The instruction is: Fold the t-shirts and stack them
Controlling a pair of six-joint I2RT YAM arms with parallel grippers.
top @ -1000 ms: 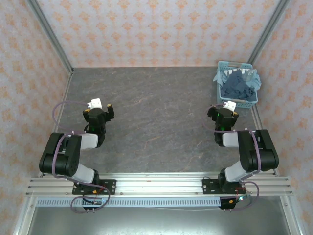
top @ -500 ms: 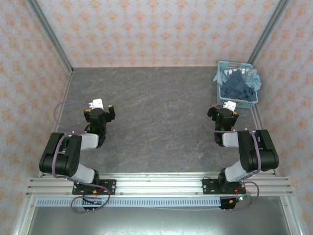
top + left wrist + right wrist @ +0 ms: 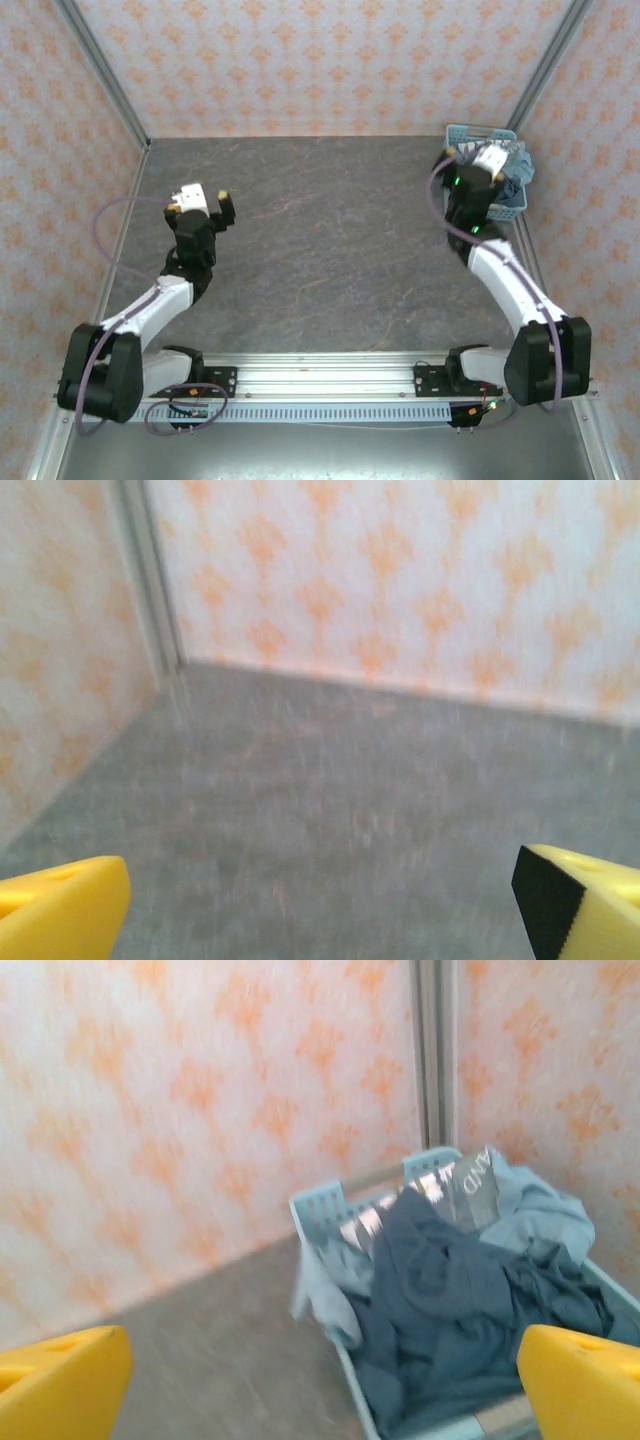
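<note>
Step in hand, as I judge it: fetching a shirt. My right end effector [image 3: 487, 160] hovers released near the basket [image 3: 320, 1205], where the t-shirts [image 3: 460, 1300] lie heaped. Left end effector [image 3: 203, 200] released over the surface [image 3: 320, 240]. Next: descend, pinch the dark top fabric.
</note>
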